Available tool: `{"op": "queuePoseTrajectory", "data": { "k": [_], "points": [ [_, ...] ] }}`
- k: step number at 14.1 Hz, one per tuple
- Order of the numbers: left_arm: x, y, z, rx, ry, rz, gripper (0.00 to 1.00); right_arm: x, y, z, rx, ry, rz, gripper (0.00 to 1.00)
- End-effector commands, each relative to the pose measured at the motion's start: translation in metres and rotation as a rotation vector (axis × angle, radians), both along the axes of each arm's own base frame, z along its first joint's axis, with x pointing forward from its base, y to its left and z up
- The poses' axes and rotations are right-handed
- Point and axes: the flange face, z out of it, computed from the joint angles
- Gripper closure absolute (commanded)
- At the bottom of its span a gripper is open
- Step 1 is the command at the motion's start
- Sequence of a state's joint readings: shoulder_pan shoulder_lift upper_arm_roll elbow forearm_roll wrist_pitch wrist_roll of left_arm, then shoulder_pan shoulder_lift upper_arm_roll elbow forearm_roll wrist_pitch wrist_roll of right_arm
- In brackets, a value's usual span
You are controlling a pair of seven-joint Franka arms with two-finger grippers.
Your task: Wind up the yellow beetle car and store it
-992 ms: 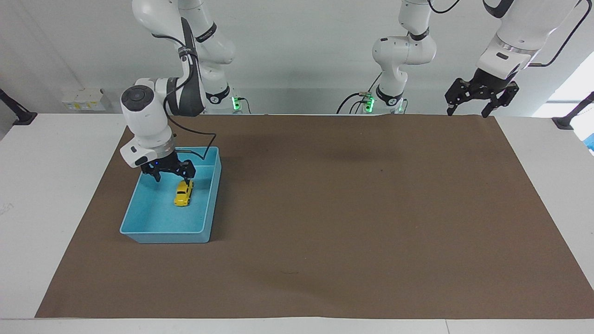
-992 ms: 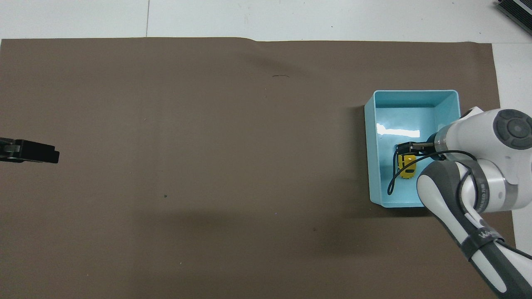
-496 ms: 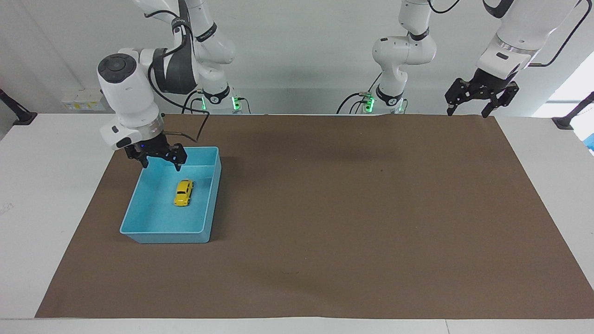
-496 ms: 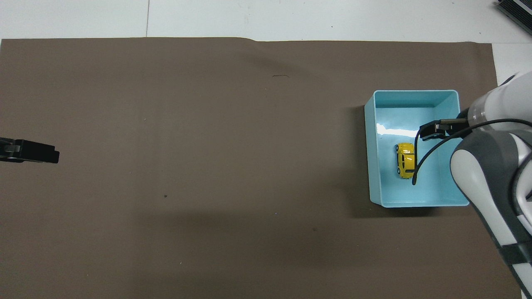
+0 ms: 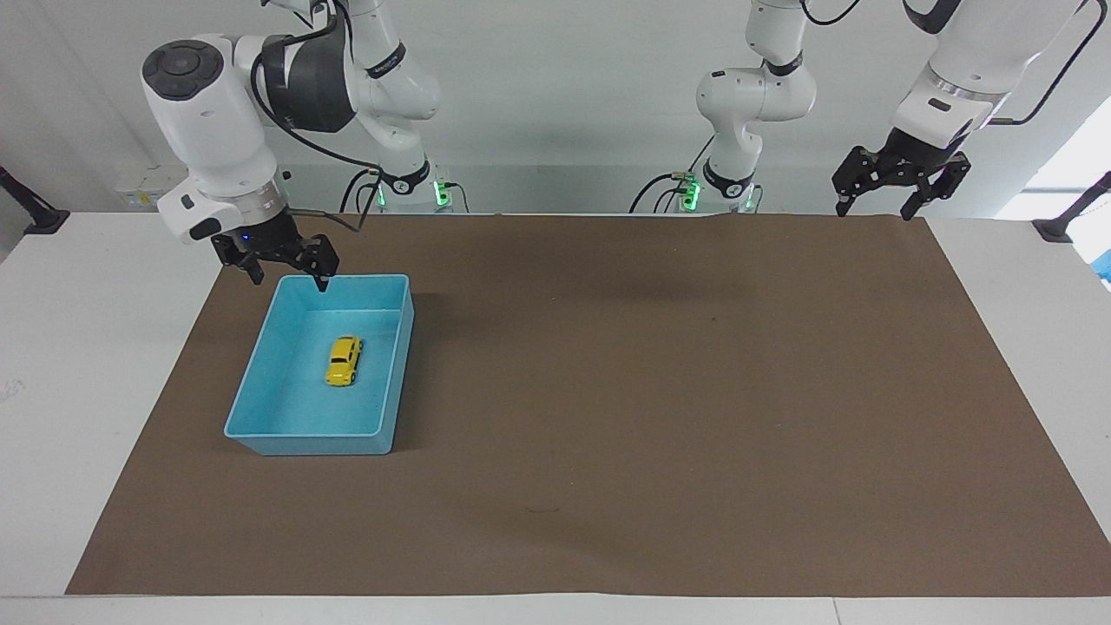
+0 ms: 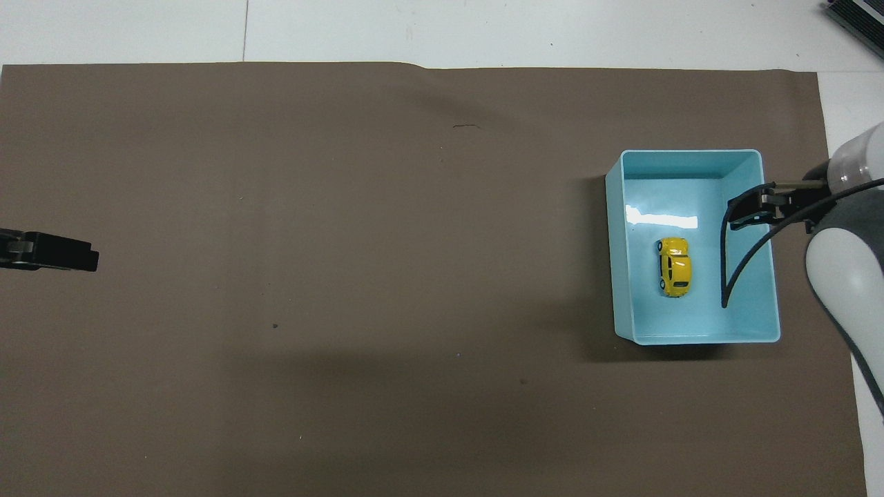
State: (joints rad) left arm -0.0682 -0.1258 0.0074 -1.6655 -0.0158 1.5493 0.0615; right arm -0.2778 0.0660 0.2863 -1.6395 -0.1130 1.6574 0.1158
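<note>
The yellow beetle car lies on its wheels on the floor of the light blue bin, free of any gripper. It also shows in the overhead view, inside the bin. My right gripper is open and empty, raised high above the bin; in the overhead view it hangs over the bin's side wall. My left gripper is open and empty, held up over the middle of the brown mat's side at the left arm's end; its tip shows in the overhead view.
A brown mat covers most of the white table. The bin stands on the mat toward the right arm's end. A black cable from the right arm hangs over the bin.
The right gripper has let go of the car and risen out of the bin, going nearly straight up. The car stays in the bin. The left arm has not moved.
</note>
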Motion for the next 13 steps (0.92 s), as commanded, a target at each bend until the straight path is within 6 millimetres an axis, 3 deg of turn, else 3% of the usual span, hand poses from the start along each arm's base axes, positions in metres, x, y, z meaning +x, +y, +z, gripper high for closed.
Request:
{"op": "queuePoseTrajectory", "data": {
  "k": [1,4,6,8,13],
  "points": [
    [-0.003,0.004,0.005,0.002,0.006,-0.005,0.00,0.002,-0.008,0.013,0.043,0.010,0.003,0.00],
    [-0.003,0.004,0.005,0.002,0.006,-0.005,0.00,0.003,-0.011,0.010,0.049,0.018,0.033,0.00],
    [-0.003,0.004,0.005,0.002,0.006,-0.005,0.00,0.001,-0.009,0.022,0.066,-0.002,0.043,0.00],
    [-0.003,0.004,0.005,0.002,0.006,-0.005,0.00,0.001,-0.002,0.021,0.070,0.000,0.054,0.00],
    [-0.003,0.004,0.005,0.002,0.008,-0.005,0.00,-0.005,-0.009,0.031,0.090,-0.012,0.028,0.00]
  ]
}}
